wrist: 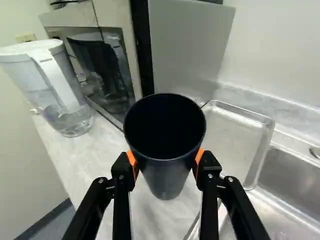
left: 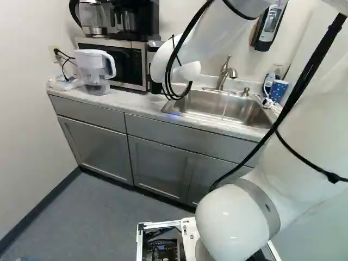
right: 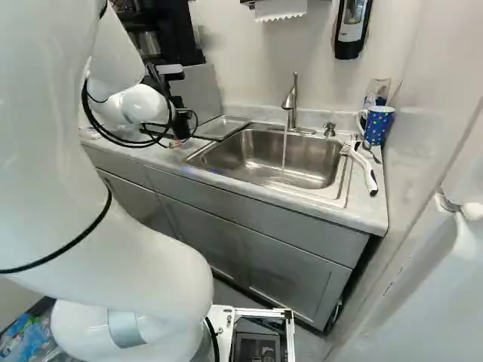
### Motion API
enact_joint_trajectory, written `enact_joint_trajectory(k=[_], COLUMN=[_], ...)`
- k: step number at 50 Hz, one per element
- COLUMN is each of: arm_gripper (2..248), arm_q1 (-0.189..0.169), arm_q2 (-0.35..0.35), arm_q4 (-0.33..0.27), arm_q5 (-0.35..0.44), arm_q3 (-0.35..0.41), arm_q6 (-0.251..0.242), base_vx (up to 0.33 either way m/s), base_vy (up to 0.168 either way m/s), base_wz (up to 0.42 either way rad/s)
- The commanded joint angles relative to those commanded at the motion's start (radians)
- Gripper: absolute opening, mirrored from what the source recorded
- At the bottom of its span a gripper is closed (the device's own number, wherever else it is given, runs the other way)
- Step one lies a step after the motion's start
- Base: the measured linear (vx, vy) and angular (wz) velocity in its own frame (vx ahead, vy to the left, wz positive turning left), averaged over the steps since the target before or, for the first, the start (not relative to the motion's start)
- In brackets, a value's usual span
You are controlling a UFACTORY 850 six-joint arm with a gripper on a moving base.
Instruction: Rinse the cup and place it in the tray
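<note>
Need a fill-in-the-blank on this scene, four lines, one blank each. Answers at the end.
1. The jaws are closed on a black ______, orange pads at its sides.
2. Water is running from the ______ into the sink.
3. The coffee maker stands on top of the ______.
4. In the right base view, the scrub brush lies to the ______ of the sink basin.

Missing words: cup; faucet; microwave; right.

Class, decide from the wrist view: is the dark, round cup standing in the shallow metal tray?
No, the black gripper holds the cup between its orange pads, with the tray beside it.
</note>
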Motion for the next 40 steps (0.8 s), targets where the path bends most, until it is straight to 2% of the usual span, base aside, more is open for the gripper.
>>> enact_joint_trajectory(k=[13, 40], arm_gripper=[124, 124], arm_q1=[-0.044, -0.13], arm_q2=[-0.001, -0.01], arm_q4=[0.0, 0.0], arm_q5=[0.0, 0.0], arm_q3=[-0.029, -0.038], arm_q6=[0.0, 0.0], base_vx=[0.0, 0.0], base_vy=[0.0, 0.0], base_wz=[0.0, 0.0])
